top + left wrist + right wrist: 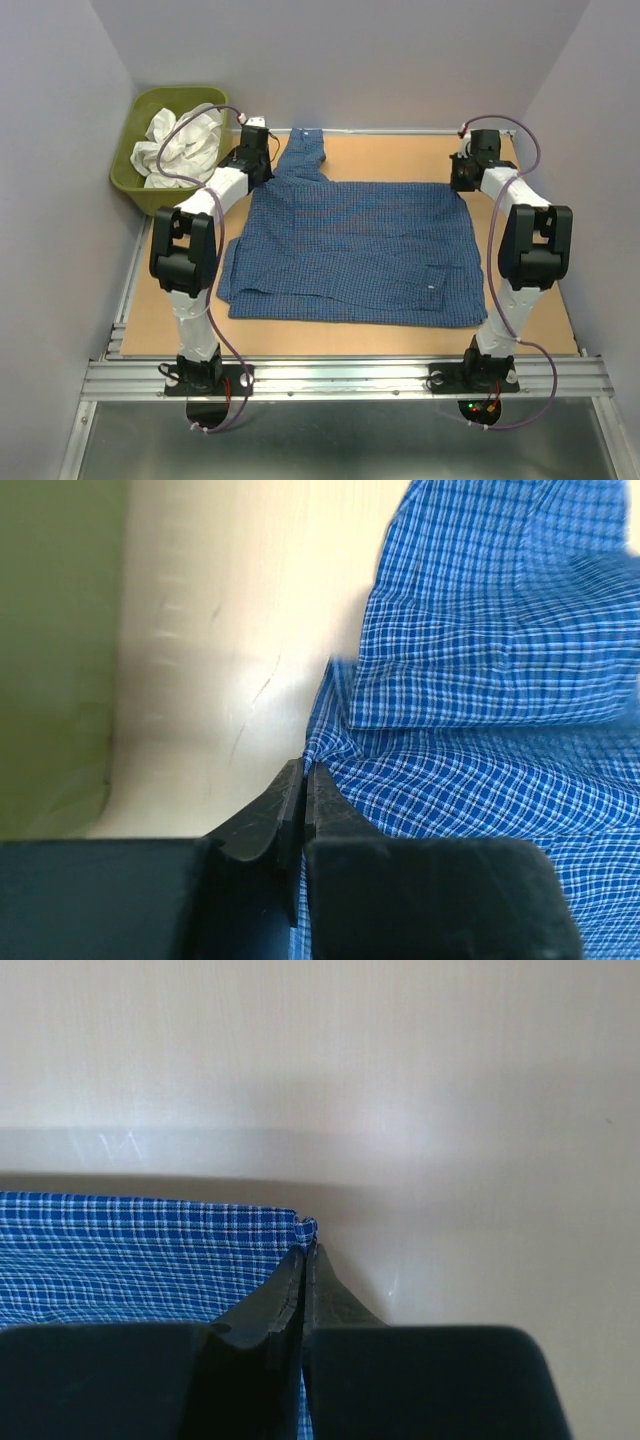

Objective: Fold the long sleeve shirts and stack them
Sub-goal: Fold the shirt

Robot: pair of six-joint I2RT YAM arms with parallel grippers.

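blue shirt (355,245) lies spread flat mid table (540,320), one sleeve (302,150) pointing to the far edge. you've got l gripper (303,775) pinched tight on its far-left edge, r gripper (303,1250) pinched tight on the far-right corner. white garment (185,140) sits crumpled in green tub (135,180), far-left corner.

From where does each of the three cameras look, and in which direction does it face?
Top external: above and behind the bases, facing down on the table, shirt and tub; left arm and right arm show.
Left wrist: on that wrist, facing forward and down; the left gripper pinches the shirt's edge.
Right wrist: likewise; the right gripper pinches a shirt corner.
Shared: all three show the shirt and table.
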